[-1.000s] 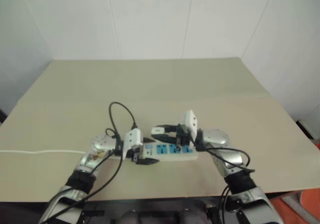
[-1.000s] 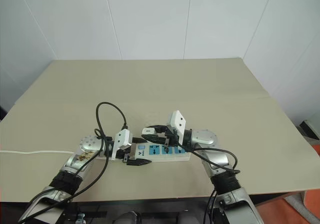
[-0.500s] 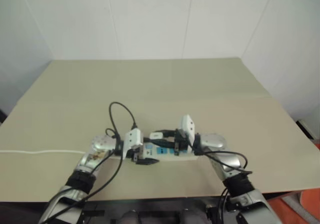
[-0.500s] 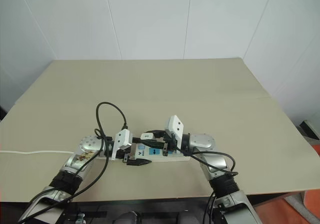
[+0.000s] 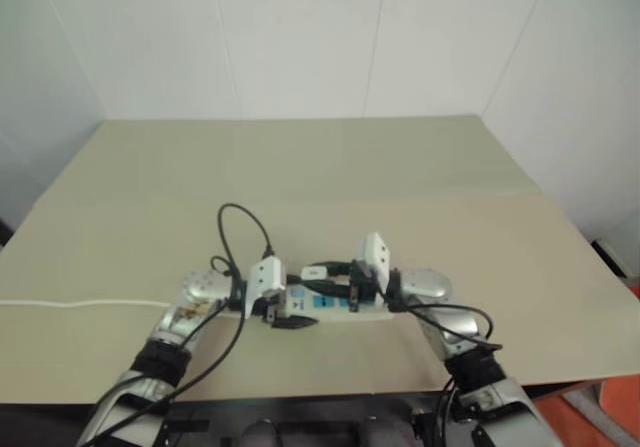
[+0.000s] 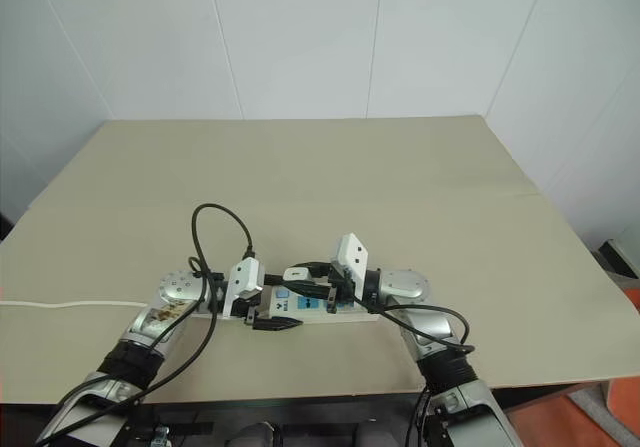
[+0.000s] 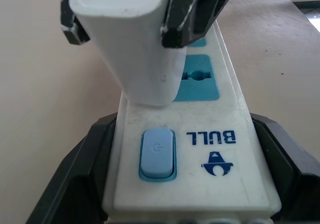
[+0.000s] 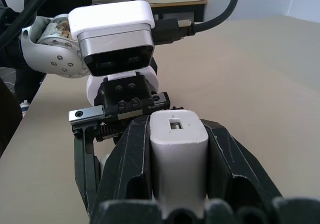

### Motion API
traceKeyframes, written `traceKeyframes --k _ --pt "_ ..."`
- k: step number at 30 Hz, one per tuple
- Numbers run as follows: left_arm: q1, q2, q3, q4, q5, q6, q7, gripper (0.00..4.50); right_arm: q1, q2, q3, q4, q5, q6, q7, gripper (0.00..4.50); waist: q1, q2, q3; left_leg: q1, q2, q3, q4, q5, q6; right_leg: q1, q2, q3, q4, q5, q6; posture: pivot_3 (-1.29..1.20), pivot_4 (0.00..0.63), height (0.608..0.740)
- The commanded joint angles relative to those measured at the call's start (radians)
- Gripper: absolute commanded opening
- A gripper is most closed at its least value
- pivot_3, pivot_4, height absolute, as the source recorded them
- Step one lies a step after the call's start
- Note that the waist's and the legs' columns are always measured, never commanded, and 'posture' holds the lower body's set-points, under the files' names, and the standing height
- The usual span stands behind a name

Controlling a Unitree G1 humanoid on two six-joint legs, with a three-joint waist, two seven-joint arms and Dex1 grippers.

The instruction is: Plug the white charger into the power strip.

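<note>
Setting: a beige tabletop (image 6: 400, 177) stood against plain white walls (image 6: 300, 37).
Power strip: the long flat white plastic power strip with blue socket faces (image 7: 210, 134) lay flat on the table near its front edge, between the two arms; a pale blue switch (image 7: 158, 154) sat at the end nearest the left wrist camera, beside blue lettering.
Cord: a thin white cord (image 6: 70, 303) ran across the table toward the robot's left edge.
Left gripper: the left gripper (image 6: 268, 314) was clamped on the switch end of the power strip, one black finger (image 7: 75, 184) pressed against each long side.
Right gripper: the right gripper (image 8: 175, 149) was closed tightly on the charger, its black fingers (image 8: 135, 159) hugging two opposite sides.
Charger: the small white cube-shaped plastic charger (image 7: 132, 48) was held directly over the strip, its lower end a little above the strip's top face next to the switch, with a blue socket face showing just beyond it.
Prongs: hidden, so whether they sat in a socket could not be told.
Cable: a black cable (image 6: 225, 229) looped up above the left wrist.
</note>
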Motion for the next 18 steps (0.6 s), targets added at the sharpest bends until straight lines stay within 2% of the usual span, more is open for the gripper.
traceKeyframes --k 1,18 --pt "0.021 0.028 -0.024 0.014 0.036 0.015 -0.011 3.32 -0.021 0.009 0.008 0.030 -0.021 -0.030 0.004 1.13 -0.002 0.000 0.000 0.000 0.000 0.000 0.000 0.000 0.000 0.000 0.000 0.000 0.000 0.000 0.000 0.00 0.150 0.740" --pt "0.053 0.053 -0.016 -0.029 0.032 0.033 -0.008 3.32 -0.047 -0.045 -0.036 0.188 -0.032 -0.118 0.085 1.13 -0.003 0.000 0.000 0.002 0.001 0.000 -0.001 0.000 0.000 0.001 0.000 0.000 0.000 -0.001 0.000 0.00 0.150 0.740"
